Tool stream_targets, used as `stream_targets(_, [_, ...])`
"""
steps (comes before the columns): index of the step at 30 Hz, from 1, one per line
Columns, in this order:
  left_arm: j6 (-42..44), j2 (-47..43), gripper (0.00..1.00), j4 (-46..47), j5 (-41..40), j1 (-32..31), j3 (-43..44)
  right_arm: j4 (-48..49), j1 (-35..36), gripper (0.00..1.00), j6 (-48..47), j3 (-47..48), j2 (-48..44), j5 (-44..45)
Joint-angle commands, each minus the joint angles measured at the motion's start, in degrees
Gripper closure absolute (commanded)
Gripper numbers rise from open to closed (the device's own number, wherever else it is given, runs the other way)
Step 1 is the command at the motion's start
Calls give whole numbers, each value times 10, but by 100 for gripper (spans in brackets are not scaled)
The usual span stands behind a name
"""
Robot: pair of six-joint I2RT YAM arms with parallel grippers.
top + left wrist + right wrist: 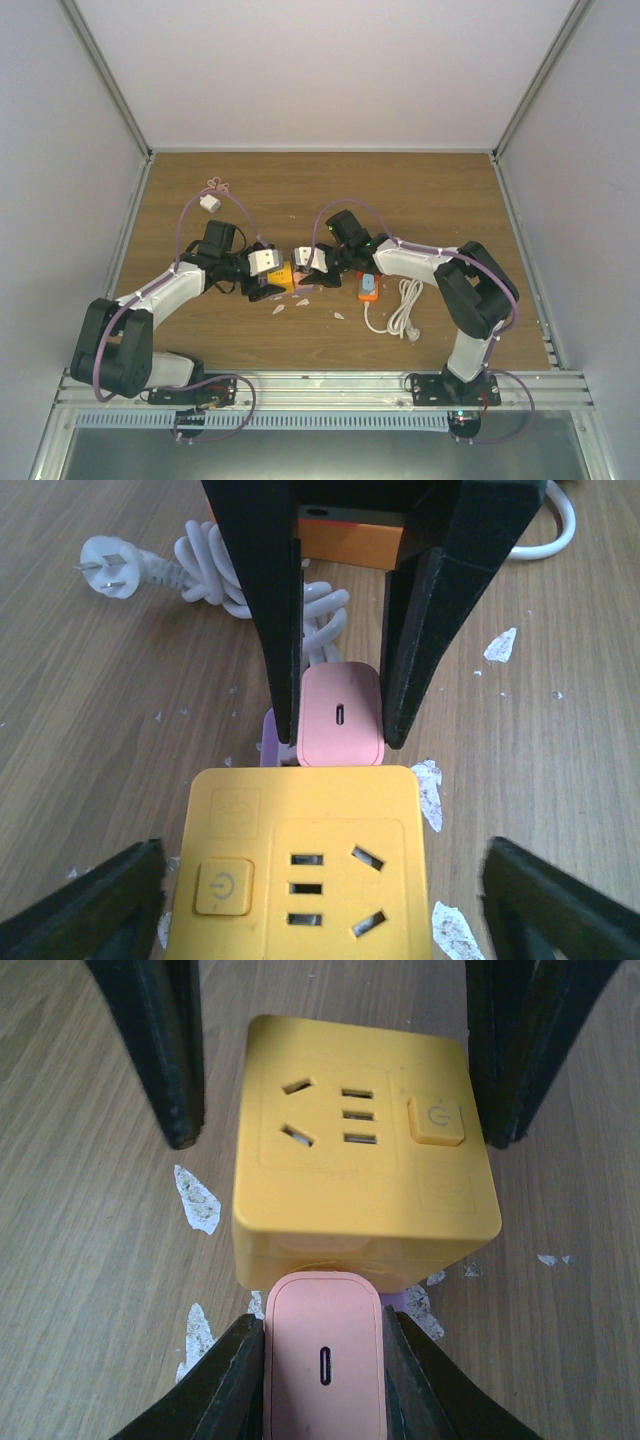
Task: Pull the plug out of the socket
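Black fingers (228, 1385) of the right gripper (322, 1328) pinch the pink plug (322, 1375) from both sides. The plug sits flush against the right face of the yellow socket (350, 1190), mid-table. The left gripper (320, 875) is spread wide, one finger on either side of the socket and clear of it. An orange power strip (368, 287) and coiled white cable (405, 310) lie just right. White flecks (197, 1200) litter the wooden table (450, 200).

right pincer (322, 1332) clamps pink plug (322, 1370) | plug abuts yellow socket cube (360, 1160) | left pincer (340, 1138) straddles cube
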Motion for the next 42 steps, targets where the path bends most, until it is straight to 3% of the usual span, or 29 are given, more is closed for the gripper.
stream_targets(1, [-4, 15, 5, 4, 19, 0, 16, -31, 5, 89, -1, -6, 25, 42])
stream_targets(5, [-2, 39, 8, -3, 11, 1, 20, -31, 7, 89, -4, -7, 27, 43])
stream_targets(9, [8, 60, 21, -10, 4, 2, 21, -33, 7, 87, -6, -8, 26, 41])
stream_targets(13, [12, 55, 43, -2, 12, 2, 15, -41, 7, 68, -7, -2, 22, 32])
stream_targets(16, [14, 49, 49, 6, 11, 1, 12, -53, 7, 52, -7, 8, 22, 25])
stream_targets(18, [15, 49, 51, 4, 9, 2, 11, -59, 7, 47, -7, 12, 22, 23])
stream_targets(24, [17, 43, 54, 8, 8, 2, 6, -55, 8, 53, -7, 14, 18, 21])
stream_targets(29, [17, 41, 54, 5, 14, 1, 8, -43, 15, 47, 2, 16, 13, 19])
stream_targets(36, [24, 41, 55, 4, 26, 1, 6, -35, 19, 47, 7, 32, 21, 22])
stream_targets(42, [25, 43, 58, 5, 27, 2, 7, -30, 19, 60, 7, 30, 16, 22])
